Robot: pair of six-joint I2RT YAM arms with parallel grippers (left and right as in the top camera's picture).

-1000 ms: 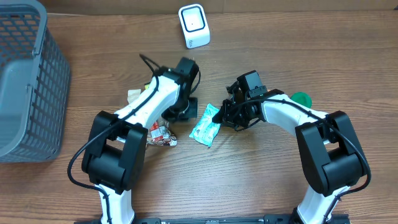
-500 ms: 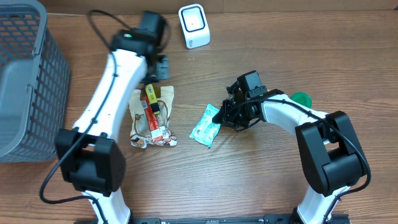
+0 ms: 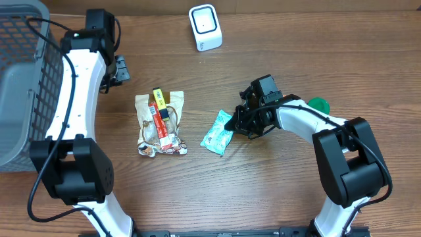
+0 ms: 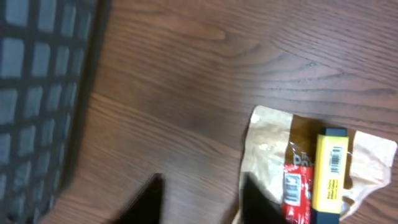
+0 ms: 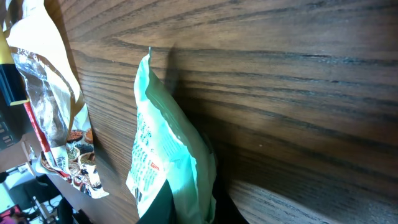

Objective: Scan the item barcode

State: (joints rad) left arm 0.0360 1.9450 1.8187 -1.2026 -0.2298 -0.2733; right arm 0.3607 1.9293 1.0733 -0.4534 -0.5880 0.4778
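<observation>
The right gripper (image 3: 231, 122) is clamped tight on one edge of a crinkled teal packet (image 3: 217, 131) with white print; the packet rests mid-table, just right of a brown snack bag (image 3: 160, 124); the left gripper (image 3: 120, 68) hangs partly open and empty beside a grey basket (image 3: 26, 85); the table (image 3: 263, 191) is dark wood grain; a white scanner (image 3: 204, 27) stands at its far edge.

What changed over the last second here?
The left end effector swung from the table's middle up toward the basket, uncovering the snack bag; it now stands open, holding nothing. The bag, the teal packet, the scanner and the right end effector, shut on the packet's edge, stayed put.
</observation>
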